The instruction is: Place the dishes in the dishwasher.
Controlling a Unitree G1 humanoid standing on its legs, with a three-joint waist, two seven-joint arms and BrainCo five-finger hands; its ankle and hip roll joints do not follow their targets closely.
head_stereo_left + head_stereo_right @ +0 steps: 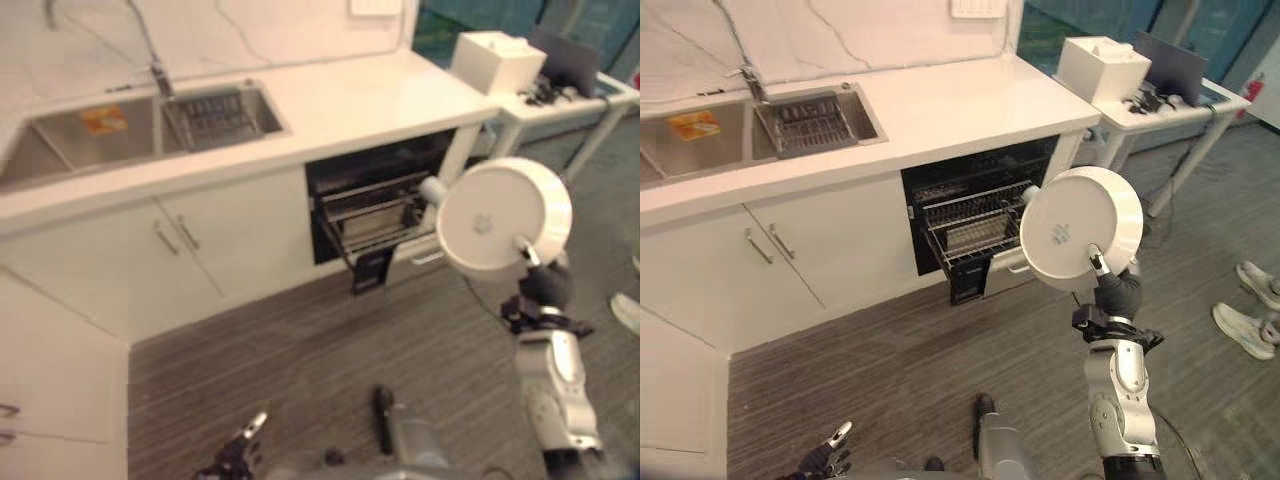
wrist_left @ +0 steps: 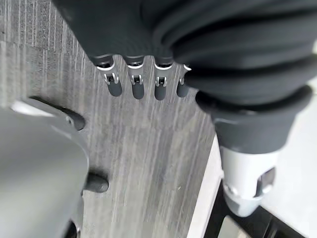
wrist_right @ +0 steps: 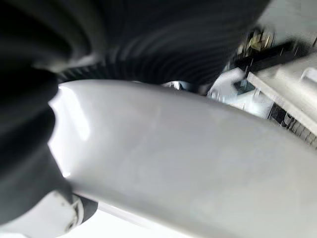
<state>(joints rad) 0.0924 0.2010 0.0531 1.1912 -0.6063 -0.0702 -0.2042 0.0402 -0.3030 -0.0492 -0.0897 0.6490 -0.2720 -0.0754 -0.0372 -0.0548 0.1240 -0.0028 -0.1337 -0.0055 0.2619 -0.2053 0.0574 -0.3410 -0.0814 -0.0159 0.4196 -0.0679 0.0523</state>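
Looking down from head height at the open dishwasher [image 1: 975,235], both eyes sharing it and the plate [image 1: 1080,228] before it. Wrist views very close: left facing floor, right against the plate.

Kitchen mock-up sitting inside a lab or office: white counter [image 1: 970,105] carrying a steel sink [image 1: 760,125], cabinets [image 1: 790,250] below, open dishwasher [image 1: 975,215] at right. Far right, a desk [image 1: 1180,105] holding a laptop [image 1: 1175,65].
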